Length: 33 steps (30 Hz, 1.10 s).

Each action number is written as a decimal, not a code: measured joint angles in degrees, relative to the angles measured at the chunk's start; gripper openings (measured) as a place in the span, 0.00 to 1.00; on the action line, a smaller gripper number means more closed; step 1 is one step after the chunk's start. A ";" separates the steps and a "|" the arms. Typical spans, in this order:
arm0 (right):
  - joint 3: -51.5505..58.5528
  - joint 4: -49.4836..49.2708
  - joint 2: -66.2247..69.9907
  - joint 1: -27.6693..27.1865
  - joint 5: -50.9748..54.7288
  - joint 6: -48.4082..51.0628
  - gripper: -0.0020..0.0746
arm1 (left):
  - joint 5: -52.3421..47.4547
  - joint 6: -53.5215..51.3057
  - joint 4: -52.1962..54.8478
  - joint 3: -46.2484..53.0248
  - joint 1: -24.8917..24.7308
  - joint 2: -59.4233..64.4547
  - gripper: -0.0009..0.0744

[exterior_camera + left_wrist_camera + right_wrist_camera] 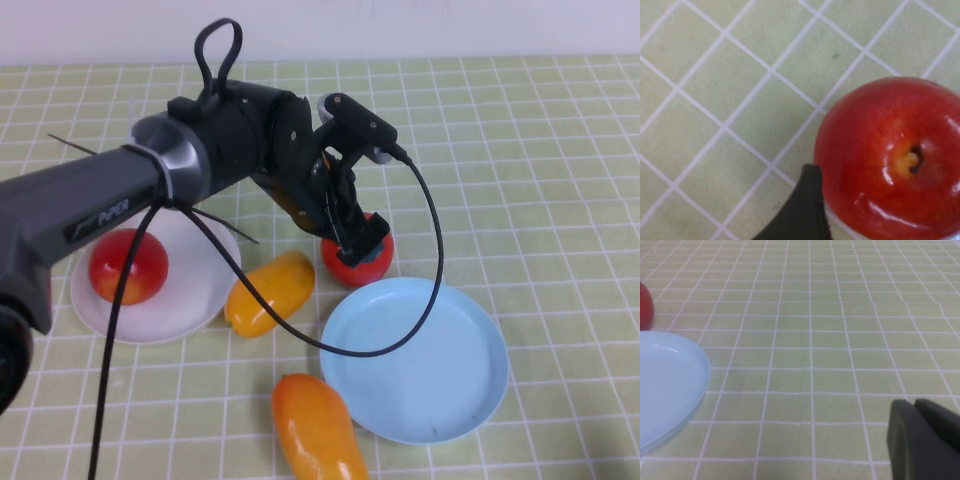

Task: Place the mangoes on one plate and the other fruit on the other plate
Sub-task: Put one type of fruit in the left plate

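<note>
Reaching across from the left side of the high view, the left arm hangs its end effector directly over a red apple that sits on the green checked table just beside the far rim of the light blue plate. Its fingers straddle the top of that apple, but whether they are pressing on it or merely open around it cannot be told; the left wrist view shows only one dark fingertip close against the apple's side. A second red apple lies on the white plate at the left. One mango rests on the table between the two plates, near the white plate's rim, and the other mango lies at the near edge, just beside the blue plate. The blue plate holds nothing. Of the right end effector, only a dark piece shows in its own wrist view, low over bare table well apart from the blue plate's rim; its fingers are shut on nothing.
</note>
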<state>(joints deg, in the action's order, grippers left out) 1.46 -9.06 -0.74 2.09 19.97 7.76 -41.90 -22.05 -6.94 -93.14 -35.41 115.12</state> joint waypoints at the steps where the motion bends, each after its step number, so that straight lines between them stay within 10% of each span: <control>1: 0.00 0.00 0.00 0.00 0.00 0.00 0.01 | 0.00 0.00 -0.09 0.00 0.00 0.41 0.90; 33: 0.00 0.00 0.00 0.00 0.00 0.00 0.01 | 4.63 -1.21 -4.48 -0.93 0.00 3.20 0.78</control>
<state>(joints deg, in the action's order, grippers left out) 1.46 -9.06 -0.74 2.09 19.97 7.76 -37.27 -23.27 -11.41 -94.07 -35.41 118.32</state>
